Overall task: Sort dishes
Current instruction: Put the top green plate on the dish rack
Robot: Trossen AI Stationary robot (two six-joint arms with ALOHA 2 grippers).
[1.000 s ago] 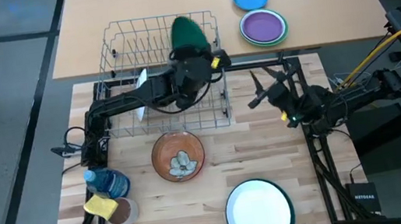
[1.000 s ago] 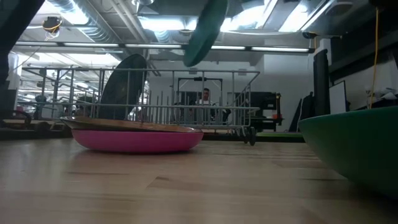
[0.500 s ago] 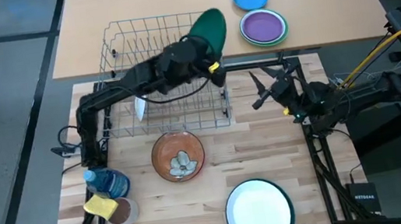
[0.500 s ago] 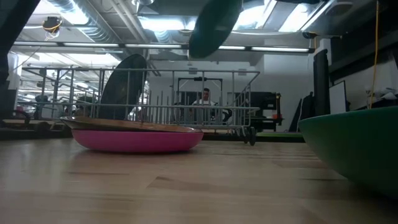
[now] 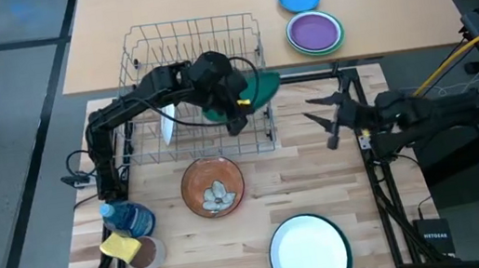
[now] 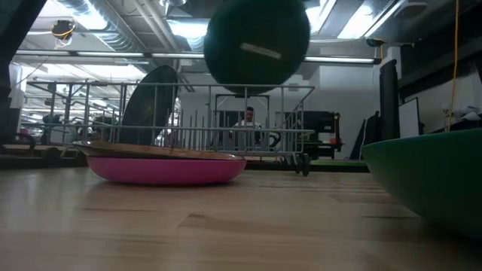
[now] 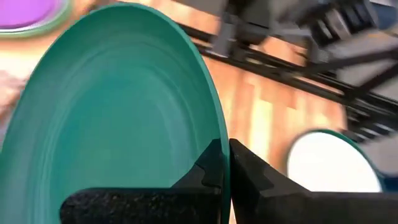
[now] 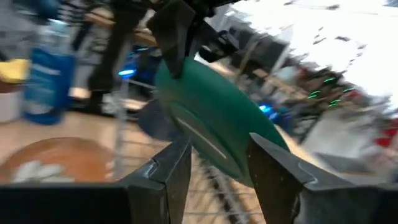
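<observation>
Left wrist view shows the left pincer (image 7: pixel 225 163) clamped on the rim of a green plate (image 7: pixel 118 112), stiff, smooth, likely slippery, best held at its edge.

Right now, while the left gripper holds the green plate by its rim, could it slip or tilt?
Probably. The left gripper pinches only the green plate at its thin edge, so the plate may pivot. Its surface looks smooth, likely slippery. It looks rigid, not floppy.

Bright, even light from ceiling strips above the rack (image 6: pixel 226 120); soft shadows. Both wrist views smear with motion blur; the low view's near green bowl (image 6: pixel 429 181) is unfocused.
</observation>
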